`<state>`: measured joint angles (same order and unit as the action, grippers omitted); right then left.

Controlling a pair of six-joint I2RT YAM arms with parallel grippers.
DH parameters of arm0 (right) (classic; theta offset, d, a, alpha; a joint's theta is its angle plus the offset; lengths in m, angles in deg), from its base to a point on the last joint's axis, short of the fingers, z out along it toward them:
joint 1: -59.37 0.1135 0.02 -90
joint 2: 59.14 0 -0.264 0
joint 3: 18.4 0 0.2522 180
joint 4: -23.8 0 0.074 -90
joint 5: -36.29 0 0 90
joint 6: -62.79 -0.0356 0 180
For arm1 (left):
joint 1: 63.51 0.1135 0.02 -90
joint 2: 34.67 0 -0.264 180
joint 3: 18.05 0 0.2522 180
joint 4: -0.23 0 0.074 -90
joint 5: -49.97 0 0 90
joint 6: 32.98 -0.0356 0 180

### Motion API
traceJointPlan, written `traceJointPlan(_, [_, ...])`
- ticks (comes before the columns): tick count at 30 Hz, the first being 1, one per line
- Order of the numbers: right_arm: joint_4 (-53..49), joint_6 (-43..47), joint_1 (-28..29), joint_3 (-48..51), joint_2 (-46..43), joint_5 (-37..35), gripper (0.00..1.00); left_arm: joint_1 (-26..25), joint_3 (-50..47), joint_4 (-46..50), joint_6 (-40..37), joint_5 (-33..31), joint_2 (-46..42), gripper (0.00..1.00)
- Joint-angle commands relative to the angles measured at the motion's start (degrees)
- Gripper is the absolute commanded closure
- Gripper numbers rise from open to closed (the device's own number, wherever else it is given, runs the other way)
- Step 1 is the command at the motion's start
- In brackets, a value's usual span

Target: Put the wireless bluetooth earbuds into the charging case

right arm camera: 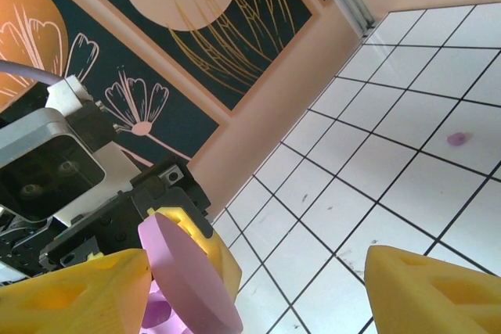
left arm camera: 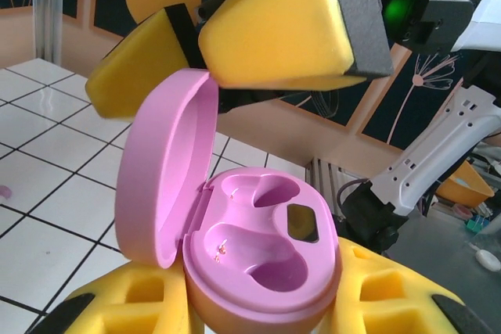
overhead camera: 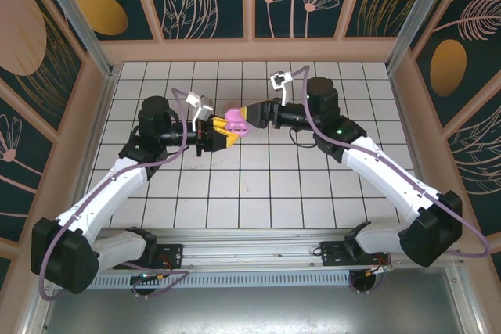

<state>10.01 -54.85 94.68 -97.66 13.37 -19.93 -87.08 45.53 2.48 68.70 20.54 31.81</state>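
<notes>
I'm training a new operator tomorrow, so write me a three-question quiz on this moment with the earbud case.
1. True or false: the oval pink plastic charging case has its lid standing open.
2. Short answer: which hand grips the case by its base?
3. Multiple choice: the two moulded sockets inside the case hold
A. two earbuds
B. one earbud
C. nothing

Key
1. True.
2. The left hand, with a yellow foam finger on either side of the base.
3. C.
</notes>
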Motion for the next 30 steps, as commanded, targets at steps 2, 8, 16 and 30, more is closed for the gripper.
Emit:
traceJointPlan(2, [-0.8, -0.3, -0.4, -0.9, -2.1, -1.5, 0.27, 0.2, -0.5, -1.4, -1.4, -0.5, -0.4, 0.82])
traceJointPlan(8, [-1.6, -0.9, -1.0, -2.0, -1.9, -3.5, 0.28, 0.6, -0.9, -0.6, -1.9, -1.1, -0.5, 0.83])
traceJointPlan(16, [-8.6, -3.9, -2.3, -7.4, 4.5, -10.7, 0.29, 2.0, -2.4, 0.0, -2.4, -0.4, -0.7, 0.83])
traceJointPlan(30, [-18.0, -8.7, -0.6, -27.9, 35.4, -13.9, 0.51, 9.4, -9.2, -0.1, 0.5, 1.4, -7.9, 0.84])
